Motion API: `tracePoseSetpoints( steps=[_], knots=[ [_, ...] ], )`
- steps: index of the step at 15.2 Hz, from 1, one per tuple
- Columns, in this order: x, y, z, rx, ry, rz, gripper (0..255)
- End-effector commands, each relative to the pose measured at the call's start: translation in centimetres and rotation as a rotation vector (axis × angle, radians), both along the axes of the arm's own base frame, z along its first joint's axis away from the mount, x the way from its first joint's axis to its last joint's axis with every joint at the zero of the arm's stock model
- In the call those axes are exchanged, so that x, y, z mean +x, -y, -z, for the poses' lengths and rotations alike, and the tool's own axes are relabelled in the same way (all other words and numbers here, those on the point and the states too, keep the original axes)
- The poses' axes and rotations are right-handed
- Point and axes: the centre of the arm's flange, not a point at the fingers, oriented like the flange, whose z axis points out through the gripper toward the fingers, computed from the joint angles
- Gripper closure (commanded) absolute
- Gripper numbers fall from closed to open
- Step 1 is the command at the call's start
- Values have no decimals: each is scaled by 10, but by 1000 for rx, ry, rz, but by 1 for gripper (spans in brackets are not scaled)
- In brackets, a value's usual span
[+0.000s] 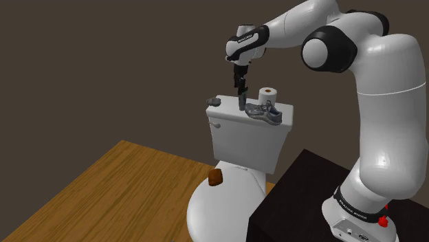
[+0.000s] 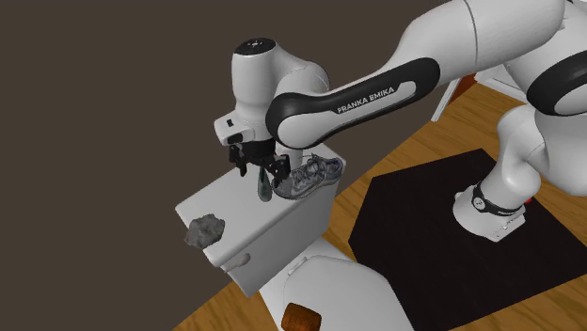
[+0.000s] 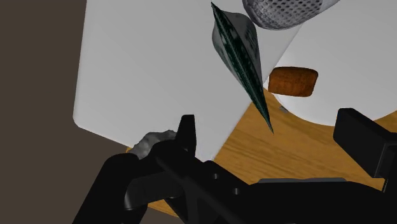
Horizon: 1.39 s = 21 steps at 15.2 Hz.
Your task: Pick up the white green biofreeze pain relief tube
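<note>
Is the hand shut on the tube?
No, the hand has its fingers wide apart, neither touching the tube.

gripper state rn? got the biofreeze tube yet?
Gripper: open, holding nothing. The white-green tube has its flat end between the jaws, but they do not touch it.

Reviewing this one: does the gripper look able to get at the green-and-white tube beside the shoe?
Probably yes. The gripper hangs right above the tube, jaws apart, the tube's flat end pointing up between them, nothing in between. The shoe close beside might brush a finger.
</note>
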Motion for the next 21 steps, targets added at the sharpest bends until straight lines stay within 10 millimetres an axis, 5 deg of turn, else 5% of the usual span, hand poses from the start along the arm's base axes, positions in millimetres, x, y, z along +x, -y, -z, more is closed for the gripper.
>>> tracePoseSetpoints(
  steps=[1,2,11,21],
  knots=[
    [0,0,5,0,0,0,0],
    [1,-1,4,0,0,0,255],
    [0,0,5,0,1,0,255],
    [0,0,-48,0,1,0,255]
  ],
)
